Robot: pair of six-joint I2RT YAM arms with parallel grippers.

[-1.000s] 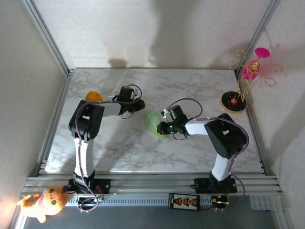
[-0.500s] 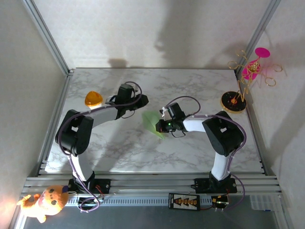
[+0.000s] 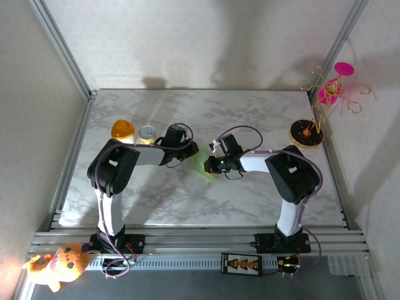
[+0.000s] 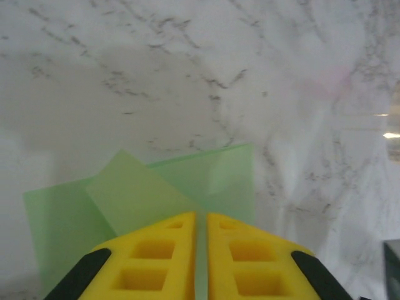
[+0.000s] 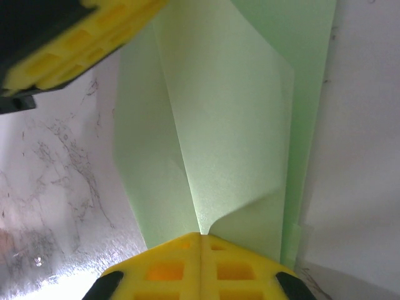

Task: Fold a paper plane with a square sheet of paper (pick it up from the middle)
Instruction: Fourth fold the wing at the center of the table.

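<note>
The square sheet of paper (image 3: 202, 167) is pale green and lies mid-table with a flap folded up over it (image 5: 237, 125). My right gripper (image 3: 211, 165) comes at it from the right. Its jaws (image 5: 200, 236) are shut on the curled near end of that flap. My left gripper (image 3: 192, 150) reaches in from the left, and its yellow fingers (image 5: 75, 44) sit at the flap's far end. In the left wrist view its jaws (image 4: 201, 215) are closed to a thin slit on the flap's edge, with the sheet (image 4: 219, 175) spreading ahead and beneath.
An orange-lidded cup (image 3: 123, 130) and a small round tin (image 3: 147, 132) stand just behind the left arm. A pink-and-gold ornament stand (image 3: 307, 133) occupies the back right corner. A plush toy (image 3: 59, 264) sits off the table's front left edge.
My left gripper has swung right and nearer, onto the paper's edge, uncovering the small tin. The right gripper has barely moved.
</note>
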